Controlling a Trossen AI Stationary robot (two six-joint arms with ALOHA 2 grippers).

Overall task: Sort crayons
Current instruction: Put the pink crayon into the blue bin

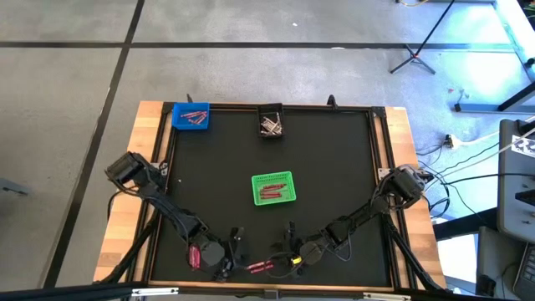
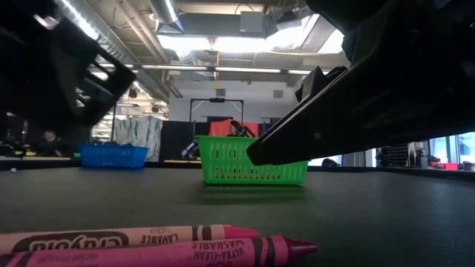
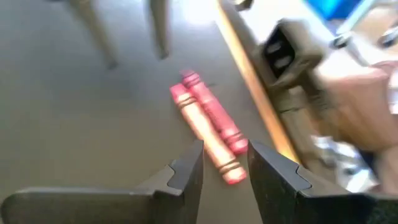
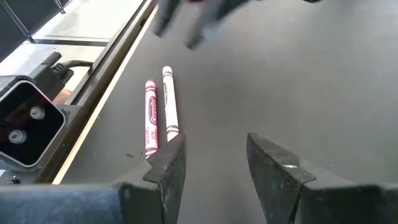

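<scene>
Two crayons lie side by side on the black mat near the table's near edge (image 1: 261, 267), one magenta (image 4: 150, 116) and one pale (image 4: 169, 104). They fill the foreground of the low view (image 2: 185, 245). My left gripper (image 1: 236, 261) is open just left of them. In its wrist view its fingertips (image 3: 227, 171) stand on either side of the crayons' near ends (image 3: 230, 169), and no touch shows. My right gripper (image 1: 288, 255) is open and empty (image 4: 214, 158), just right of the crayons. More crayons lie in the green bin (image 1: 273, 188) and the blue bin (image 1: 191, 115).
A black bin (image 1: 271, 122) with pale sticks stands at the far middle, the blue bin at the far left corner and the green bin (image 2: 252, 163) mid-table. A raised frame (image 1: 378, 167) rims the mat. The low camera's box (image 4: 25, 121) sits at the near edge beside the crayons.
</scene>
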